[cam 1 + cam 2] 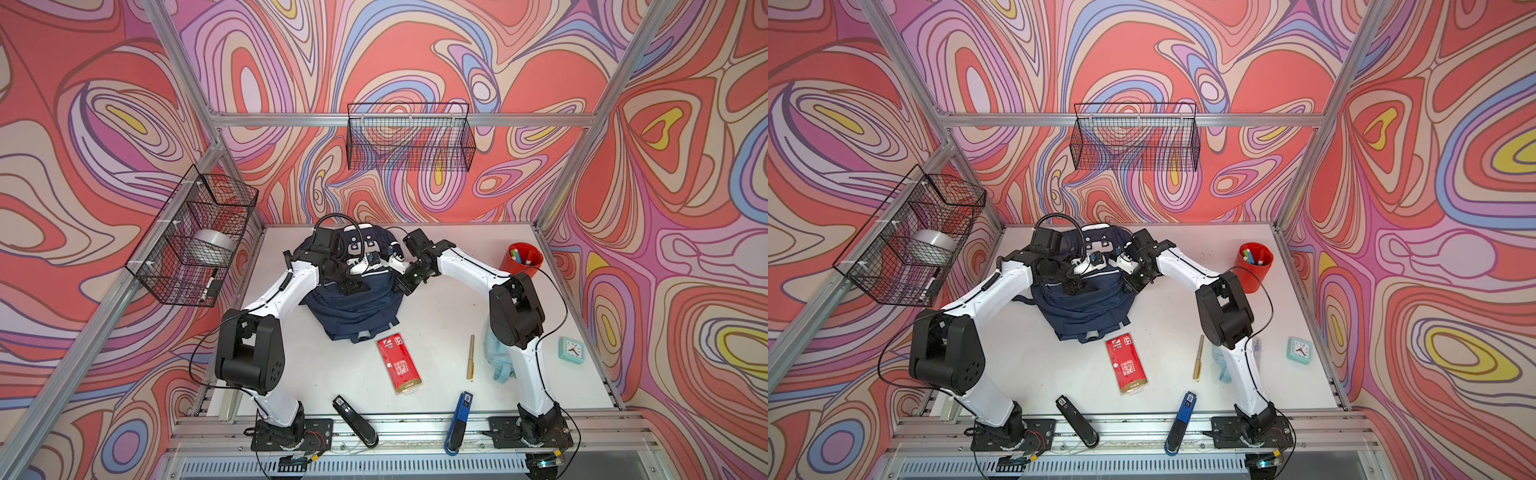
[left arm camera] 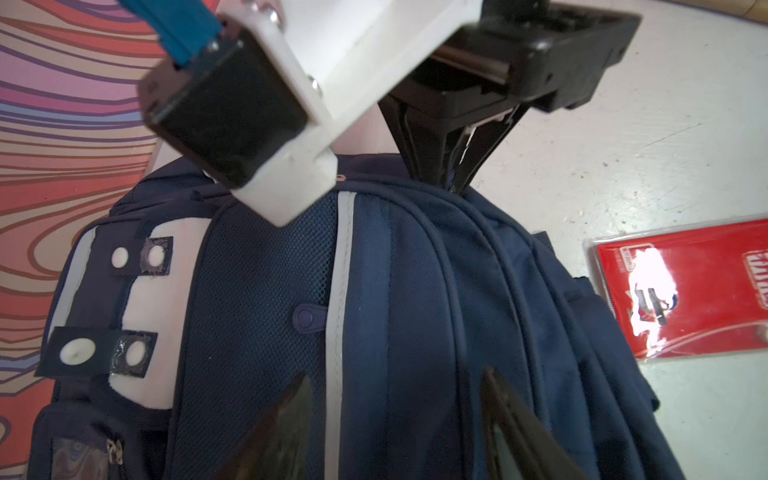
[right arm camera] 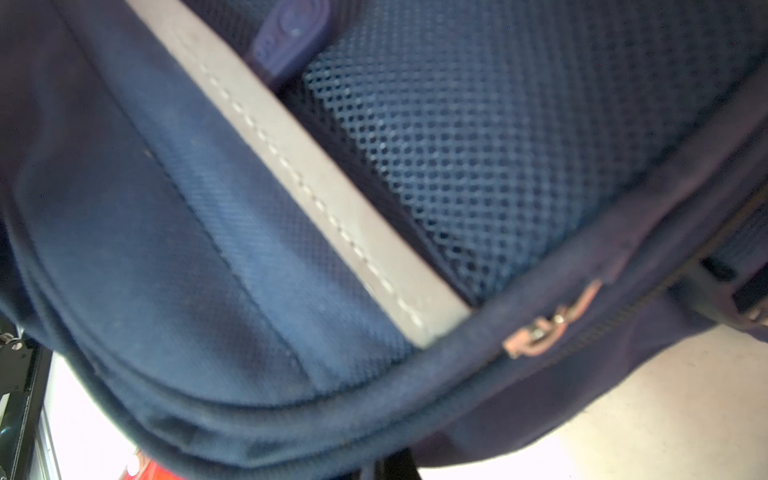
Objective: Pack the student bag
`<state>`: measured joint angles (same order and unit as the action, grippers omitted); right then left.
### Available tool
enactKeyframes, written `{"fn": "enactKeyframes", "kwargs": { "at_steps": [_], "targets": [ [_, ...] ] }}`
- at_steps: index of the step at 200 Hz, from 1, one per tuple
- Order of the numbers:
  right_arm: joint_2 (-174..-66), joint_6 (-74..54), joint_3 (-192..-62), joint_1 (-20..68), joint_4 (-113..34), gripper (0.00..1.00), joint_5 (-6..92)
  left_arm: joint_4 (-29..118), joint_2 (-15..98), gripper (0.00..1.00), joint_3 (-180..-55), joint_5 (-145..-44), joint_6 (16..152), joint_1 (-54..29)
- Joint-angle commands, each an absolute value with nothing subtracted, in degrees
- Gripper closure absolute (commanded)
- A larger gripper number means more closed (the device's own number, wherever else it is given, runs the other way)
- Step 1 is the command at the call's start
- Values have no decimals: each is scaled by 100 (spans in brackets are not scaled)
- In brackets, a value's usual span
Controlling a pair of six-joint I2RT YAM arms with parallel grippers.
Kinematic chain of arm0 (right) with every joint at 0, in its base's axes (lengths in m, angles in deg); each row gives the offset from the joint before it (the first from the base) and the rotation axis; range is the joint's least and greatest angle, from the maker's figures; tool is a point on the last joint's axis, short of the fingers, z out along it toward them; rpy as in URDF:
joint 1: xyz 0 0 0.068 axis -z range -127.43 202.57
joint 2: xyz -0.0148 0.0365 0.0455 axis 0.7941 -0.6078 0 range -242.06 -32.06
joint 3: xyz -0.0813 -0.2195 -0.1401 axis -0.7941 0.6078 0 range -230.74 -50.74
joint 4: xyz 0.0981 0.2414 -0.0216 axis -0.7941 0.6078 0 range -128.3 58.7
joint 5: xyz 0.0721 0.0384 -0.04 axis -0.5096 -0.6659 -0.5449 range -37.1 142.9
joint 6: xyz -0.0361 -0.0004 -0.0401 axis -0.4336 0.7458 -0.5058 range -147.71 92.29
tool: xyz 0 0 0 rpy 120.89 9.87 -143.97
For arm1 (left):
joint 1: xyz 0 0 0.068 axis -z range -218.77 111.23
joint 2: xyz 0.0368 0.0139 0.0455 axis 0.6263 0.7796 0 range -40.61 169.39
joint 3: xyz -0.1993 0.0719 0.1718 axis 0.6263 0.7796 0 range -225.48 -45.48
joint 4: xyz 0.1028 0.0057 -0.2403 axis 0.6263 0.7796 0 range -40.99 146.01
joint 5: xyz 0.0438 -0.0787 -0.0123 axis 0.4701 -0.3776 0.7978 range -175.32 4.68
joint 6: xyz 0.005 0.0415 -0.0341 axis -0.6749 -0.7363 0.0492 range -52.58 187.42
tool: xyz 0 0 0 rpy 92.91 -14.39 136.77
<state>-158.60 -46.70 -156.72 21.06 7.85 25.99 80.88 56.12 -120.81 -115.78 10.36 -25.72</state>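
Overhead, both top views show the bag (image 1: pixel 359 309) at the back middle of the worktop (image 1: pixel 299 374), its top close to the rear edge. Only these views show the whole pen (image 1: pixel 471 357) right of the packet, the black stapler (image 1: pixel 355 422) and blue stapler (image 1: pixel 459 422) at the front edge, and the cup (image 1: pixel 525 262) near the right edge. The packet (image 1: pixel 399 365), just before the bag's foot, shows in the left wrist view too. The zip pull (image 3: pixel 544 328) shows plainly only in the wrist views, the right one close and blurred.

Both arms bend at the elbow and lean inward over the bag's top. The left tool (image 2: pixel 397 376) hovers over the cloth, jaws apart, holding nothing. The right tool (image 2: pixel 453 183) is closed, tips on the bag's top seam; whether it pinches anything I cannot tell.

Bare worktop lies left of the bag.
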Motion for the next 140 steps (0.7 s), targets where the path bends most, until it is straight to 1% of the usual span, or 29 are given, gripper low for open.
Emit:
{"fn": "enactKeyframes", "kwargs": {
  "at_steps": [1, 13, 31, 39, 46, 51, 64, 67, 75, 99, 120, 140],
  "targets": [
    [-15803, -4644, -15629, 2102, 525, 100, 2535, 8098, 5835, 44, -12087, -11492, 766, -2525],
    [-15817, -4609, -15649, 2102, 490, 100, 2489, 8018, 5836, 43, -11964, -11481, 752, -2498],
    [-15861, -4582, -15691, 2102, 479, 100, 2465, 8061, 5936, 36, -11941, -11438, 714, -2467],
    [-15880, -4582, -15707, 2102, 494, 100, 2476, 7997, 6010, 36, -11955, -11332, 774, -2454],
    [-15882, -4593, -15717, 2101, 504, 100, 2466, 8010, 6075, 39, -11999, -11319, 777, -2454],
    [-15884, -4601, -15709, 2102, 503, 100, 2456, 8029, 6128, 44, -12057, -11274, 776, -2448],
    [-15838, -4608, -15658, 2103, 468, 100, 2442, 8300, 6309, 65, -12327, -11172, 754, -2427],
    [-15822, -4608, -15642, 2102, 458, 100, 2428, 8388, 6344, 73, -12410, -11175, 769, -2427],
    [-15788, -4602, -15593, 2102, 421, 100, 2421, 8793, 6468, 100, -12706, -11251, 763, -2429],
    [-15616, -4464, -15411, 2098, 212, 100, 2698, 9871, 6872, 100, -13732, -11763, 1345, -2447],
    [-15462, -4465, -15378, 2037, 199, 100, 3028, 10344, 7247, 100, -14615, -12023, 2432, -2454],
    [-15346, -4565, -15414, 1956, 393, 100, 3298, 11176, 7690, 100, -15522, -12586, 2497, -2479]
  ]
}}
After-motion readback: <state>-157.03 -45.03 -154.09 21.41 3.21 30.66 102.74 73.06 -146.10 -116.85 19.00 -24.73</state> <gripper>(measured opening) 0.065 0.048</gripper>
